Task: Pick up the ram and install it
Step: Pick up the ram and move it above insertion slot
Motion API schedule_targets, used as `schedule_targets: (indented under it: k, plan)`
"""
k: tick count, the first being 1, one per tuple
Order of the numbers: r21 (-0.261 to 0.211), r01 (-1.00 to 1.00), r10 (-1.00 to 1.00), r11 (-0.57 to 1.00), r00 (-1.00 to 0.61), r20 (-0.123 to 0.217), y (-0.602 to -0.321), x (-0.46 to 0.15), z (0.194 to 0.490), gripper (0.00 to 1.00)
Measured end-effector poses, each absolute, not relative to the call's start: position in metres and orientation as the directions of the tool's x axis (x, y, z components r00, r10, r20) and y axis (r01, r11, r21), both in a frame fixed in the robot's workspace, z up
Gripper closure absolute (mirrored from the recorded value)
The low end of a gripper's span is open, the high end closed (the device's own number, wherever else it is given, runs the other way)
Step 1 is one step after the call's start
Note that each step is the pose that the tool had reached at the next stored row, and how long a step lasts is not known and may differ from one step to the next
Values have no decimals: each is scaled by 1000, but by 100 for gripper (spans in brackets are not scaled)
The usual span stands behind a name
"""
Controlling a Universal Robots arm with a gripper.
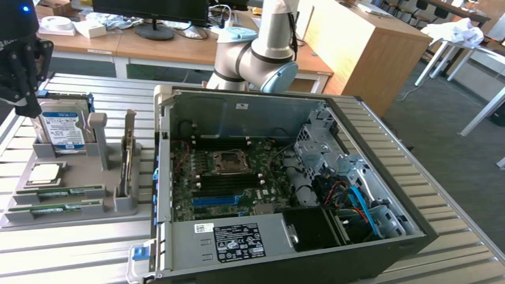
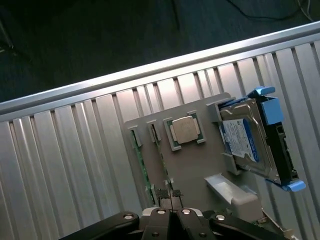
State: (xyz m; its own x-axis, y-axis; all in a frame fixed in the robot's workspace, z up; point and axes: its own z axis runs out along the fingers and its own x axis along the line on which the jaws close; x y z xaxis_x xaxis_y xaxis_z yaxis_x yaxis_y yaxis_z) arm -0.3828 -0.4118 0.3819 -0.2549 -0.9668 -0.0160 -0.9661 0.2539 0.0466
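Gripper (image 1: 30, 109): at 10 o'clock in the exterior view, hanging above the far corner of the grey holder tray and touching nothing; in the wrist view its fingertips (image 2: 170, 199) are pressed together with nothing pinched.
Ram (image 1: 61, 191): a green stick standing on its long edge in a slot of the holder tray (image 1: 87, 220), at 9 o'clock from the open computer case; not gripped, and well apart from the gripper.
Second ram stick (image 1: 55, 208): in the next slot, just beside the first and parallel to it, on the 6 o'clock side.
Ram in the wrist view (image 2: 140, 165): a green edge running along the tray toward the fingertips.
Processor (image 1: 46, 173): a square silver chip in its recess, at 12 o'clock from the ram sticks.
Hard drive (image 1: 63, 127): blue-labelled, propped tilted at the tray's 12 o'clock end, close under the gripper.
Computer case (image 1: 236, 103): lying open at the picture's centre, motherboard (image 1: 225, 177) facing up.
Arm (image 1: 264, 59): its grey joints rise at 12 o'clock from the case.
Table (image 1: 71, 254): ribbed metal slats under the tray and the case.
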Motion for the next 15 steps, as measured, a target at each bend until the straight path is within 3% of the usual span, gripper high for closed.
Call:
schedule_targets:
  k: [15]
  plan:
    - [47,-999,-1000,-11,10,-16,-412,-383,381,90]
